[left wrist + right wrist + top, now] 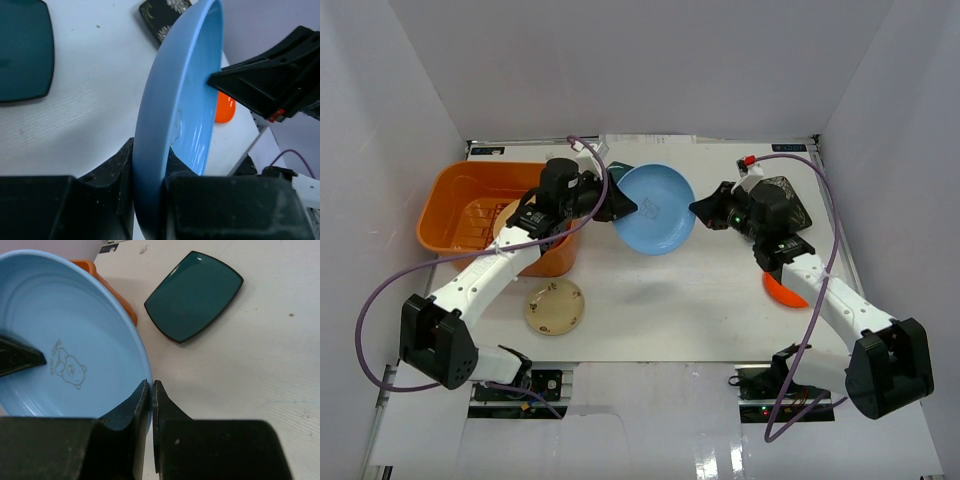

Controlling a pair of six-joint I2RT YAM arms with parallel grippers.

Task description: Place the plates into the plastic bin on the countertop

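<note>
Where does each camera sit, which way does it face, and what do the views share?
Top external: above and behind the arms, looking down on the countertop and bin; both arms, left gripper and right gripper show.
Left wrist: on the left arm, looking along its fingers toward the right gripper.
Right wrist: on the right arm, looking along its fingers toward the left gripper and bin.
Shared: all show the blue plate, gripped at one rim; both wrist views show the teal plate.

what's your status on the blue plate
Left gripper shut on light blue plate rim; right gripper shut empty at opposite rim. Plate aloft beside orange bin, not in yet. No obstacle seen between them.
</note>
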